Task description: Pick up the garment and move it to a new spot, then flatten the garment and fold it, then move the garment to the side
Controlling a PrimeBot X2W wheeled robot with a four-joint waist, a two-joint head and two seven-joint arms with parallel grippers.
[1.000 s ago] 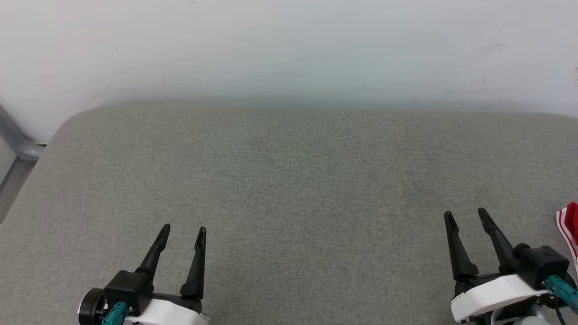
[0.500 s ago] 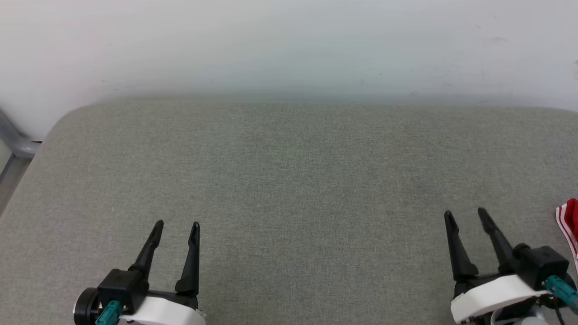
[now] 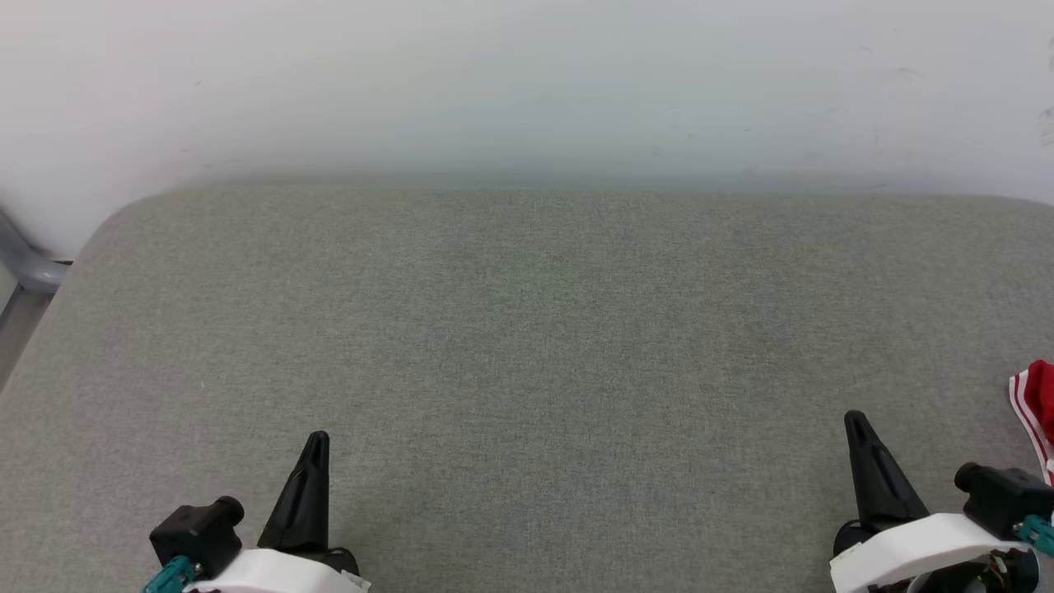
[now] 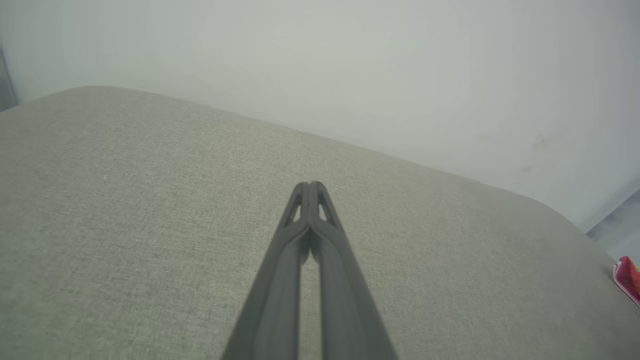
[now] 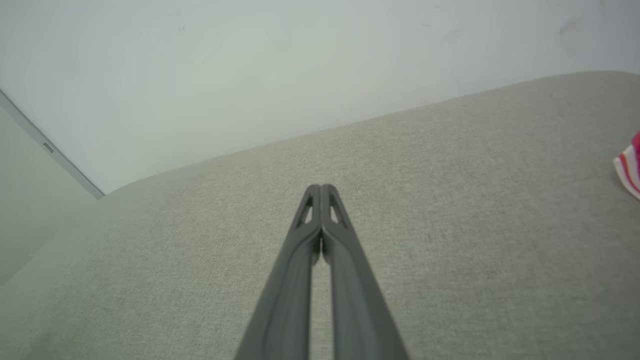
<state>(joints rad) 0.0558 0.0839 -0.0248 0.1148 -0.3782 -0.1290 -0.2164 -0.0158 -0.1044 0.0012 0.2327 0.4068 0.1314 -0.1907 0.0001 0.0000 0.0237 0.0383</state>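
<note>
At far right lies the garment [image 3: 1039, 397] (striped trim)

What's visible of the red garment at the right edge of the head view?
A small corner of the red fabric garment shows, cut off by the picture's right edge: a red patch bordered by red-and-white striped trim. It looks soft and bunched, lying on the grey woven fabric surface near its right side. The shut right gripper sits apart from it.
</note>
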